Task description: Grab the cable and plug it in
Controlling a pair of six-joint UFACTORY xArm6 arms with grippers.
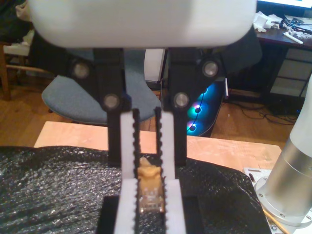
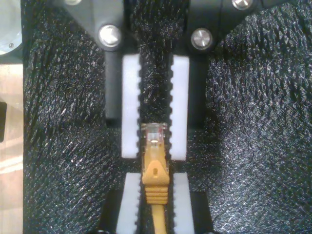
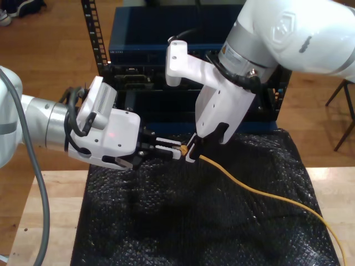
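Your yellow network cable (image 3: 260,191) runs from the exterior view's lower right to mid-frame, my first gripper (image 3: 191,151) pinching its boot (image 2: 155,170), apparently presenting the clear plug (image 2: 154,132) to my second gripper (image 3: 166,148), whose pads (image 2: 130,105) flank it; I cannot tell if they grip.

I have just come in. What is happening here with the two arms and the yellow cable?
My two grippers meet at the end of the yellow cable above the black mat. My first gripper is closed on the boot behind the clear plug. My second gripper has its pads around the plug's tip; whether it grips, I cannot tell. The plug is not yet in the rack behind.
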